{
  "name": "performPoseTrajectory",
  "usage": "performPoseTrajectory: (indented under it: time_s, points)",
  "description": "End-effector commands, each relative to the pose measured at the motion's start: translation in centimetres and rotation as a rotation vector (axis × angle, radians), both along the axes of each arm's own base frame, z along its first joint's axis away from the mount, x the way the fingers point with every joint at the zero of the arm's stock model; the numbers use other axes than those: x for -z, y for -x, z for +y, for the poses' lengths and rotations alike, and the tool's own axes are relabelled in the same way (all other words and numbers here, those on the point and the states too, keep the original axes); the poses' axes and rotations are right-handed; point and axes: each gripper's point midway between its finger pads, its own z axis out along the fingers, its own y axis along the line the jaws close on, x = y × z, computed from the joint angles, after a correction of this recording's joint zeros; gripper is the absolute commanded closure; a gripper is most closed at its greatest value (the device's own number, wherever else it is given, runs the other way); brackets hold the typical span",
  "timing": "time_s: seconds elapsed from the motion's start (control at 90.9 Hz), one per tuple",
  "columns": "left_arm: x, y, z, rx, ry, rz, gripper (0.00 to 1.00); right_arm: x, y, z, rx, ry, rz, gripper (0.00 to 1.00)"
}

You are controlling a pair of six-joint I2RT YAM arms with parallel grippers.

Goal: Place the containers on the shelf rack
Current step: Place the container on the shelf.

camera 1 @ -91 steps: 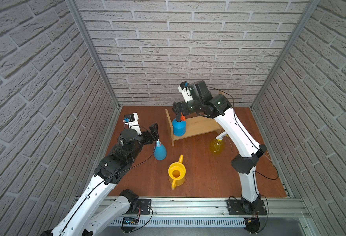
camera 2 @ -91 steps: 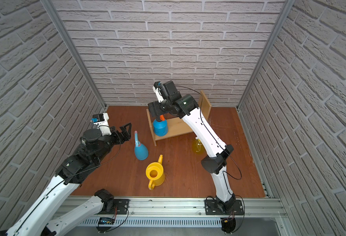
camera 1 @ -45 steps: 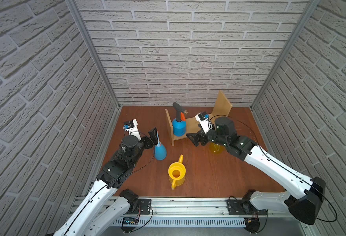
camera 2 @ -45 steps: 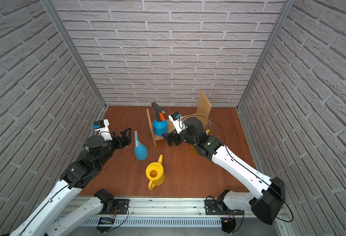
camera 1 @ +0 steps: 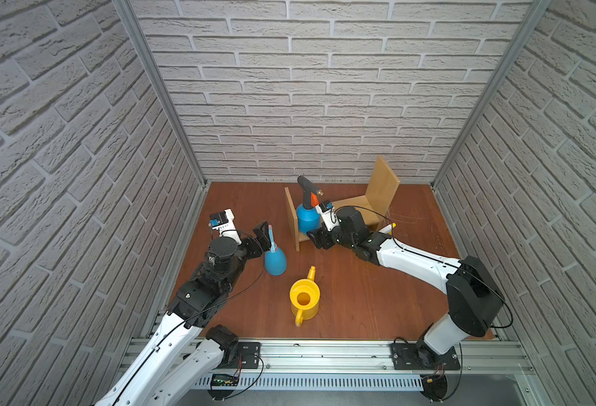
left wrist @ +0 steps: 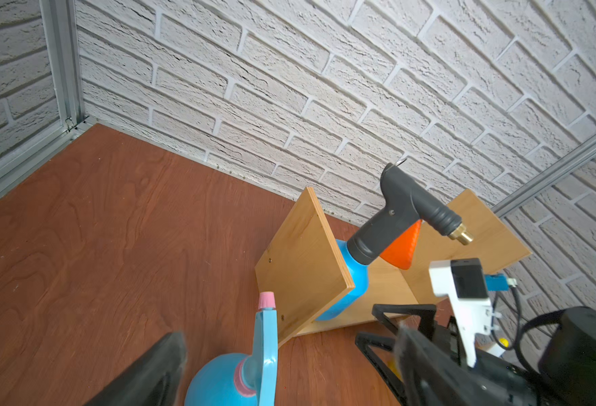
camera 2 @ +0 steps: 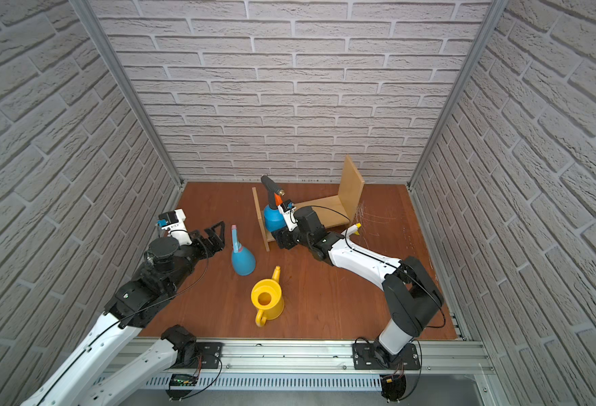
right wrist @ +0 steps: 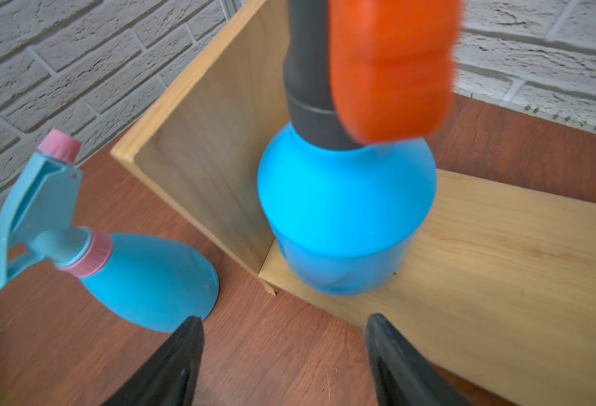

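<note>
- Right gripper (right wrist: 284, 318): jaws apart, nothing between them; it sits low over the tabletop (camera 1: 359, 298), just in front of the shelf rack (camera 1: 382, 182), and faces the blue pump sprayer (camera 1: 307, 219) without touching it
- Blue pump sprayer: upright on the rack's flat board, close against the shorter side panel; its black-orange head rises above that panel
- Left gripper (camera 2: 220, 234): jaws spread wide, holding nothing; it is level with the trigger head of the blue teardrop spray bottle (camera 2: 243, 260), and a top view shows a gap between them
- Blue teardrop spray bottle: upright on the tabletop, outside the rack, near the shorter panel
- Yellow watering can (camera 1: 305, 302): upright on the tabletop in front of the rack, apart from both grippers, spout toward the rack
- Clear yellow spray bottle (camera 2: 354, 229): mostly hidden behind the right arm; only its head shows, near the taller panel; cannot tell how the body stands
</note>
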Motion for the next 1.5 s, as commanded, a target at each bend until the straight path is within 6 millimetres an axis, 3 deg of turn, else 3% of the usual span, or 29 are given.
performPoseTrajectory:
  time_s: [0.0,0.385,0.792,1.485]
  points:
    - [-0.4,0.4,0.7,-0.029,0.019,-0.024,0.02,-2.6,-2.5,0.0,0.089,-0.106,-0.054,0.25]
    - [-0.4,0.4,0.9,-0.035,0.009,-0.024,0.02,-2.1,-5.2,2.0,0.087,-0.157,-0.045,0.33]
    - [-0.6,0.4,1.1,-0.041,0.0,-0.03,0.02,-1.3,-6.6,3.4,0.075,-0.149,-0.03,0.34]
    - [-0.4,0.2,0.8,-0.033,0.006,-0.022,0.02,-2.1,-5.5,2.5,0.062,-0.134,-0.053,0.31]
